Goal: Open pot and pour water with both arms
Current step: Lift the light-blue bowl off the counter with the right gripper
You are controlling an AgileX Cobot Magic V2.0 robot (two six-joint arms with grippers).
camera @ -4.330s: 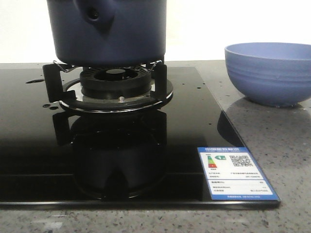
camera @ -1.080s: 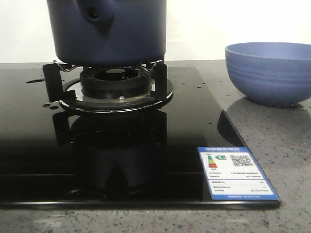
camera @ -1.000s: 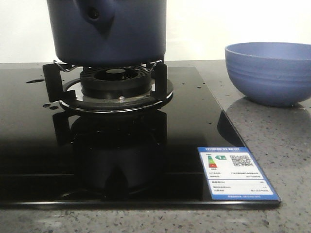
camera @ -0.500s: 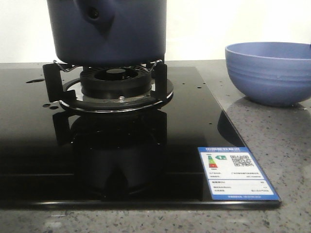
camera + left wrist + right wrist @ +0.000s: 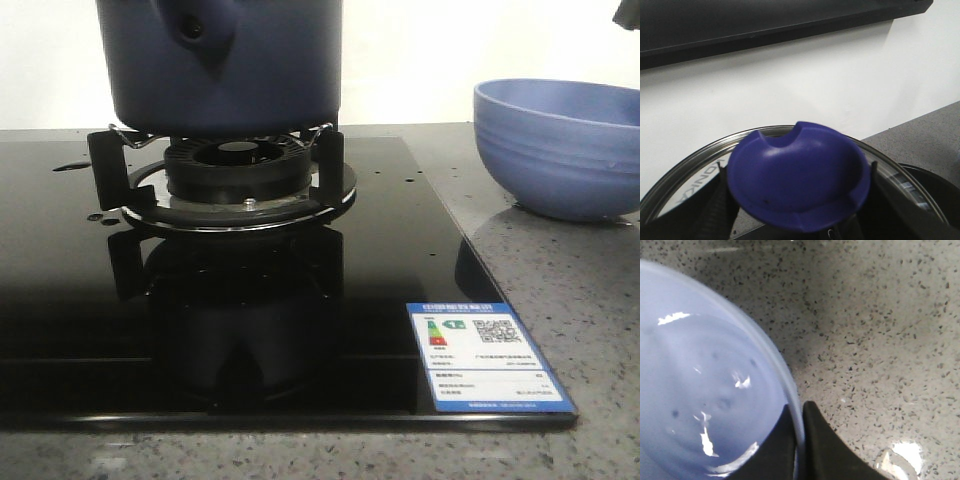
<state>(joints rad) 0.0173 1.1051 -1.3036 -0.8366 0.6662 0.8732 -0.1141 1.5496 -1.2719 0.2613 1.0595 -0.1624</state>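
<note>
The dark navy pot (image 5: pixel 230 60) stands on the burner, its handle stub (image 5: pixel 195 28) facing me; its top is cut off. My left gripper (image 5: pixel 798 202) is shut on the blue knob (image 5: pixel 800 175) of a glass lid with a steel rim (image 5: pixel 690 165), one finger (image 5: pixel 710 210) on each side. The pot's dark rim shows past the lid. My right gripper (image 5: pixel 801 440) is shut on the rim of the periwinkle bowl (image 5: pixel 705 390), one finger inside and one outside. The bowl (image 5: pixel 560 150) is at the right on the counter.
The burner and its pot stand (image 5: pixel 240 180) sit on a black glass cooktop (image 5: pixel 80 300) with an energy label (image 5: pixel 485 355) at its front right corner. Speckled grey counter (image 5: pixel 580 320) lies right of it. A dark part of my right arm (image 5: pixel 630 12) shows at the upper right.
The bowl has shifted a little to the right and up. A dark part of my right arm has come into the front view's upper right corner. The pot has not moved.
</note>
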